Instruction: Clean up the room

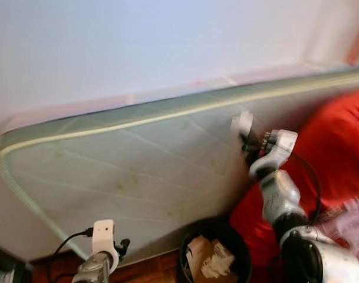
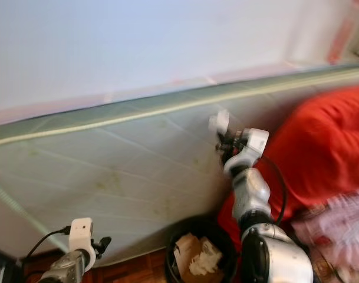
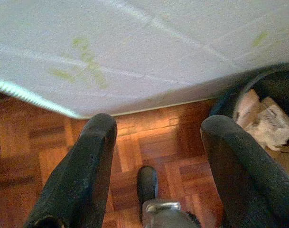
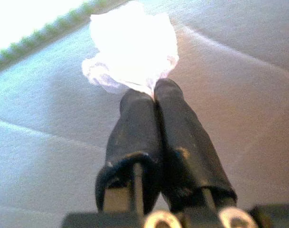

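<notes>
My right gripper is raised in front of the mattress and is shut on a crumpled white tissue, which also shows as a white wad at the fingertips. Below it stands a black bin holding crumpled paper. My left gripper hangs low at the left, open, with nothing between its fingers, above the wooden floor beside the bin.
The pale green-edged mattress leans on its side against a white wall. A red blanket or cushion lies at the right, with a patterned pink-white item below it. Parquet floor runs along the mattress foot.
</notes>
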`<state>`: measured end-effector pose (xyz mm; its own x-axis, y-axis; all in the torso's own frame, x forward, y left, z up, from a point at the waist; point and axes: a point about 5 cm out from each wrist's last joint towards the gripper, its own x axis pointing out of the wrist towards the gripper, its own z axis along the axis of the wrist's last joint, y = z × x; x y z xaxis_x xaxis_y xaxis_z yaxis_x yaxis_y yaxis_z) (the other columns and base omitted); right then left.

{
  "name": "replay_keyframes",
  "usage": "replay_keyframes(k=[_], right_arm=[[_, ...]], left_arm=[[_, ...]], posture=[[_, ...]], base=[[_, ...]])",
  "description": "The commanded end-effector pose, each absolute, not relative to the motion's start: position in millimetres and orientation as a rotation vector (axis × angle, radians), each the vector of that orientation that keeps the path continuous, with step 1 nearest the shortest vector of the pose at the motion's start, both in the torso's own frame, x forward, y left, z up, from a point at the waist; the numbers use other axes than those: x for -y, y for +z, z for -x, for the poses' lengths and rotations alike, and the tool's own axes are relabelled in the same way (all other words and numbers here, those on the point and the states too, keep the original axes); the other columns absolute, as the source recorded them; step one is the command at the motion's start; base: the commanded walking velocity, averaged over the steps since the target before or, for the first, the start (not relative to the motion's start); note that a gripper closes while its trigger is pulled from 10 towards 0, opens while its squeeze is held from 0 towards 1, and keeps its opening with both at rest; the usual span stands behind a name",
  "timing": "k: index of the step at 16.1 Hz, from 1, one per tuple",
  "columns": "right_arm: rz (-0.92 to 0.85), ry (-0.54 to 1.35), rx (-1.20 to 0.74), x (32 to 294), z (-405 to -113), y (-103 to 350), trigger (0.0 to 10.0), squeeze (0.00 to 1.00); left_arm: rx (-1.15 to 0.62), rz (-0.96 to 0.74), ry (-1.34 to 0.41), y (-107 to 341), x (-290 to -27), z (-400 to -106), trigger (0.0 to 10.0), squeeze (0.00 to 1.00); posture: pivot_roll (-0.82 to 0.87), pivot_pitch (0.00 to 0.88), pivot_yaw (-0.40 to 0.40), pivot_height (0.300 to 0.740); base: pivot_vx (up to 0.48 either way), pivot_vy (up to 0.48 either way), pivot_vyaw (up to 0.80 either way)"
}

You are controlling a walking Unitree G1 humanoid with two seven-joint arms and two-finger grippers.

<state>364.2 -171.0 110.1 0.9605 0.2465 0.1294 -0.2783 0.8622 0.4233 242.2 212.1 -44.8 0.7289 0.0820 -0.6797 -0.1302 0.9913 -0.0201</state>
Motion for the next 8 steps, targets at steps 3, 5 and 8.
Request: replay_keyframes(k=[3,5,8], right_arm=[[-0.443,0.198,-0.138,170.8,-343.3,64.5,10.0,0.00],[-0.273,0.183,-0.322,168.8,-332.4,41.5,10.0,0.00],[-0.025,0.224,-0.534,164.0,-307.4,7.1,10.0,0.00]], left_arm=[[-0.751,0.071,0.121,-46.4,-213.8,-239.4,10.0,0.00],[-0.754,0.068,0.121,-46.8,-213.6,-239.0,10.0,0.00],[-0.757,0.069,0.121,-47.5,-213.4,-238.0,10.0,0.00]], posture=[[0.11,0.000,-0.016,0.740],[0.11,0.000,-0.019,0.740],[0.12,0.000,-0.021,0.740]], base=[[0.000,0.000,0.00],[0.000,0.000,0.00],[0.000,0.000,0.00]])
